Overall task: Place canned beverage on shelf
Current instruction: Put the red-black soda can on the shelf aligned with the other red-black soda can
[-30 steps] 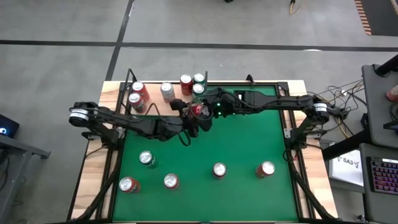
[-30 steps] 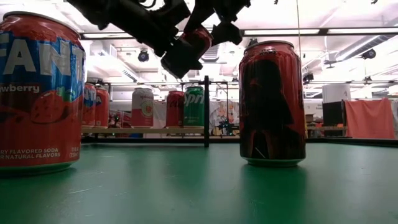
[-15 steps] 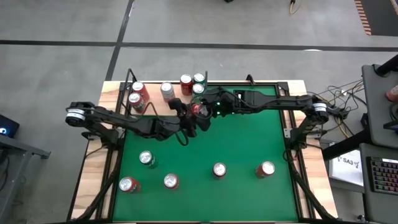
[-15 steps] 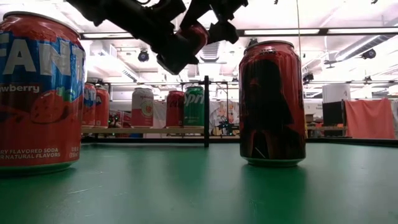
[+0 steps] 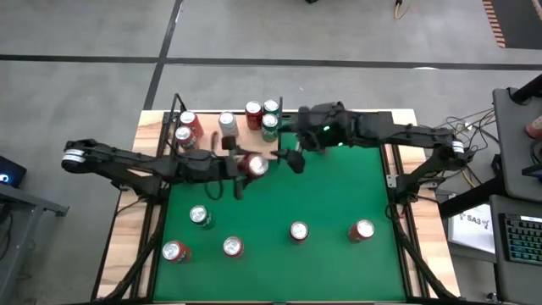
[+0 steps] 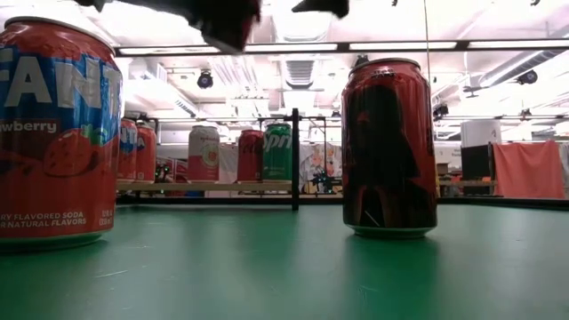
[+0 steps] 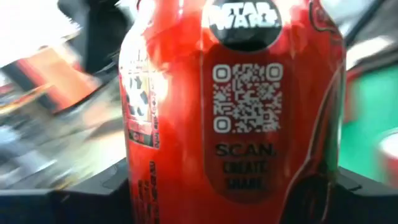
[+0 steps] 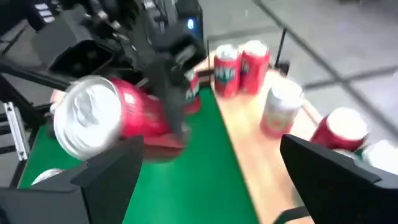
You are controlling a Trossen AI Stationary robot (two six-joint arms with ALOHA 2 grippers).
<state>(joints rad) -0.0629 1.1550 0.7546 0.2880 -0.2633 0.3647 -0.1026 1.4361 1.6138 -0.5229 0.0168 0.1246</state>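
The red can (image 5: 252, 165) was held off the table in the left gripper (image 5: 243, 164), roughly upright with its silver top (image 8: 86, 116) tilted toward the right arm. In the left wrist view the can (image 7: 233, 106) filled the frame between that arm's two dark fingers, which were closed on its body; a printed code and a round logo faced the camera. The can hung over the green felt (image 5: 322, 203), near the shelf's (image 5: 207, 140) front edge but not yet above it.

The right gripper (image 5: 293, 159) stood just beside the can, apart from it, its fingers (image 8: 109, 171) spread wide and holding nothing. The can thus rested with the left arm alone.

The shelf, a pale wood panel with a black upright rod (image 6: 294, 158), lay along the far side of the table and already carried six upright cans (image 5: 188, 121). In the low view these stood in a row (image 6: 204, 153) behind two nearer cans on the felt (image 6: 388, 147). Five more cans stood on the near half of the felt (image 5: 298, 230).

Step in hand, as judged: carrying the can away from the shelf after a transfer between arms. Shelving it would still call for keeping the can upright and setting it on a free patch of wood, clear of the standing cans and the rods.
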